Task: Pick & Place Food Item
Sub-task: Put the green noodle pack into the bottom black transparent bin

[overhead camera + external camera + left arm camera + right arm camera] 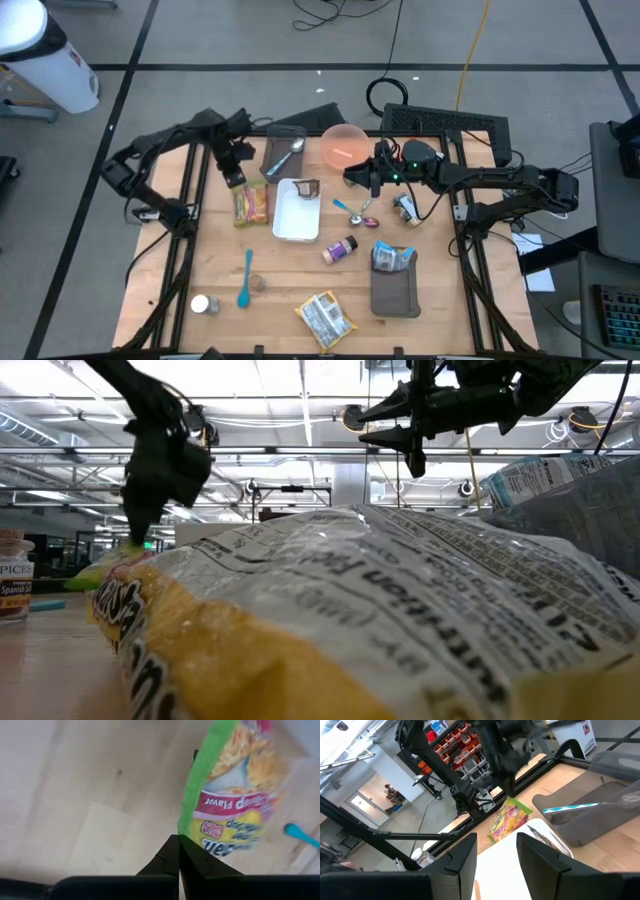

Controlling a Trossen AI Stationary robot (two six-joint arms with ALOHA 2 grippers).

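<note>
The food item is a noodle packet (252, 204), yellow and pink with a green edge. It sits left of the white tray (296, 212) and also shows in the left wrist view (235, 795) and the right wrist view (509, 821). My left gripper (236, 180) is shut on the packet's far end, fingers pointing steeply down. My right gripper (352, 176) hovers level above the table's middle, right of the white tray. It points toward the left edge, and its fingers (496, 852) are open with nothing between them. My left gripper pinches the packet's green edge (184, 827) between its two shut fingers, near a corner at the packet's far end. The fingers come from above, slanting steeply down. The packet hangs tilted below them; whether its lower end (494, 837) touches the table I cannot tell.
A pink bowl (345, 145) and a grey tray with a spoon (283, 152) stand at the back. A spice jar (340, 250), a blue spoon (245, 280), a snack bag (325, 318), a small jar (203, 304) and a dark tray (396, 295) lie nearer.
</note>
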